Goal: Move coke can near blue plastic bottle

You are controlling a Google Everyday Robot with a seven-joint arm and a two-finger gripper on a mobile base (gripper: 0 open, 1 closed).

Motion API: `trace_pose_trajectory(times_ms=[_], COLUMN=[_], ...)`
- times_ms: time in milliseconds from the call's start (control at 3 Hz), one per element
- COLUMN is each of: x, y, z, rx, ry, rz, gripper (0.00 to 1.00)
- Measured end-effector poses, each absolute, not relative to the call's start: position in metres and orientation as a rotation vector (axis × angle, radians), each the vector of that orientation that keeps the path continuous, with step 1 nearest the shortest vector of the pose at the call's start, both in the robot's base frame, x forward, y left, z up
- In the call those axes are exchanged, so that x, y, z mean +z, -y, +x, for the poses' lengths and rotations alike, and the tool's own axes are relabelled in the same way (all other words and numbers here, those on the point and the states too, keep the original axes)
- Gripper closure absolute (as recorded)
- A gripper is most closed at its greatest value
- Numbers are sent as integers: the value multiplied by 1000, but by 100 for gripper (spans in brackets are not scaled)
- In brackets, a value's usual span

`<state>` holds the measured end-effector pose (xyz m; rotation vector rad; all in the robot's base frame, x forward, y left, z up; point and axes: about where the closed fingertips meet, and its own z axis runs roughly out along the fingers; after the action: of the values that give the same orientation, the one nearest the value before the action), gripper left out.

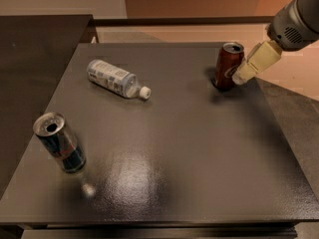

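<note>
The coke can (228, 66) stands upright near the far right corner of the counter (189, 148). The tool (242, 75) is at the can's right side, its cream tip touching or just beside the can's wall; I cannot tell from this view whether it is released or clenched.

The main risk is a tip-over. The can is slim and tall and the contact comes from one side, so a sideways nudge without a settled hold would likely topple it. Its top looks open, so a fall could spill. It also stands close to the far edge and not far from the right edge, so a push away from the middle could send it off the counter.

The blue plastic bottle (115, 78) lies on its side at far left, its white cap (145, 93) pointing near-right, well apart from the can. Round and lying down, it would probably roll if bumped, so the placing should stop short of contact.

Between the two the counter is bare, which gives a straight path leftward. The blue-and-silver can (60, 143) stands upright at near left, close to the left edge and well out of that path
</note>
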<state>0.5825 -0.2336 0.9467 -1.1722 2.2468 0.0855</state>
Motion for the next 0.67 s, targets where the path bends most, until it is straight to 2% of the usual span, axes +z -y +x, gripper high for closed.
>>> trace_pose_trajectory(times_ms=[667], x=[921], y=[212], z=[604], rx=[214], ry=[-2230], rz=[-1124], gripper=[0])
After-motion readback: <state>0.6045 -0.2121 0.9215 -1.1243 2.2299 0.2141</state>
